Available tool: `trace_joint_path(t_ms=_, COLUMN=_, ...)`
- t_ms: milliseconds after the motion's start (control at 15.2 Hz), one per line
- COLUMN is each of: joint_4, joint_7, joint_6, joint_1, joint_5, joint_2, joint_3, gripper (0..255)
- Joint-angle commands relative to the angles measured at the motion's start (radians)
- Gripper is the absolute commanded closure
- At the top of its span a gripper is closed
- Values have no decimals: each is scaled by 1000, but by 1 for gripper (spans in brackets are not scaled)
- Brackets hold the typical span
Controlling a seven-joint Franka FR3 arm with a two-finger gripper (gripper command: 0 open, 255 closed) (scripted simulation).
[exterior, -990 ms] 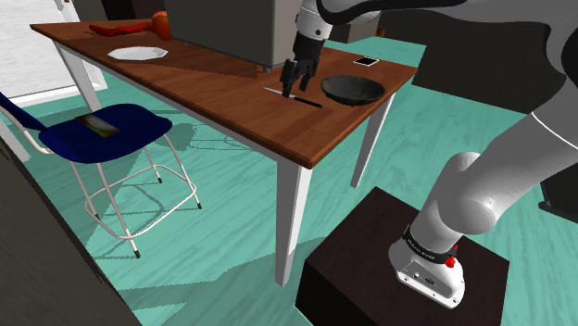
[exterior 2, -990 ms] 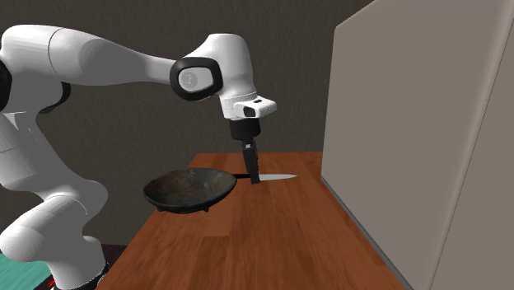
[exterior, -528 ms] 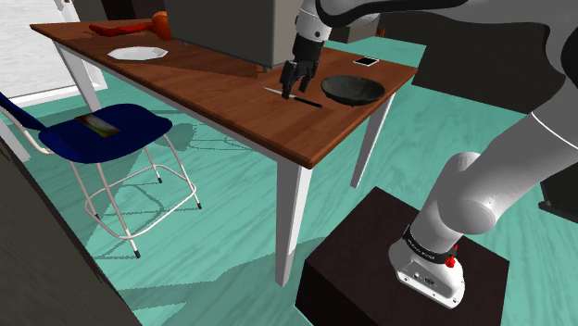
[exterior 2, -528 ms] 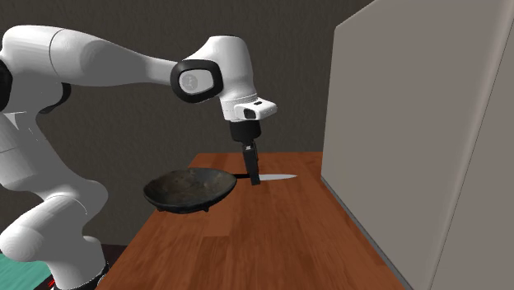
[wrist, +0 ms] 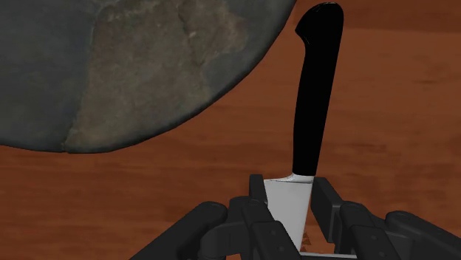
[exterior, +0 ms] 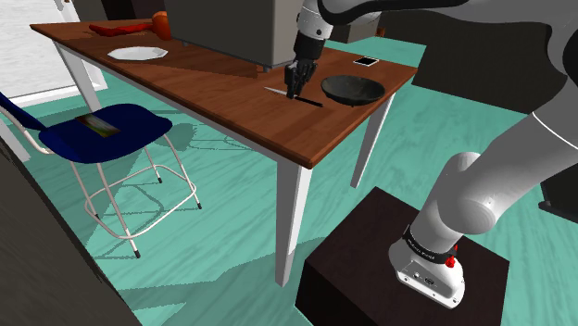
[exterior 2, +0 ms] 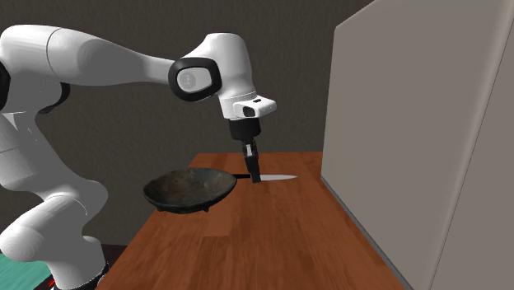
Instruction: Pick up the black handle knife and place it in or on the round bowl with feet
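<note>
Clamping the knife (wrist: 316, 103) at its blade, beside the black handle, the end effector (wrist: 289, 195) stands over the worktop (exterior: 222, 97); the knife lies flat between the dark bowl (exterior: 352, 88) and a grey box (exterior 2: 412, 123).

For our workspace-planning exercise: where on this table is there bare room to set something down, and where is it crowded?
Free: the stretch of brown wooden table between the white plate and the black-handled knife, in front of the grey box; also the corner nearest the stand. Crowded: around the black gripper, knife and dark round bowl.
</note>
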Motion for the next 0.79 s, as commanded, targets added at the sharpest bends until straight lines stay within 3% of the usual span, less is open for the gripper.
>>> trace_joint_path(t_ms=0, joint_4=-8, joint_7=-1, joint_6=-2, joint_1=2, joint_5=2, joint_2=6, joint_3=2, gripper=255)
trace_joint_path(t_ms=726, joint_4=149, joint_7=11, joint_6=-141, joint_1=3, joint_5=0, joint_2=24, joint_3=3, gripper=255)
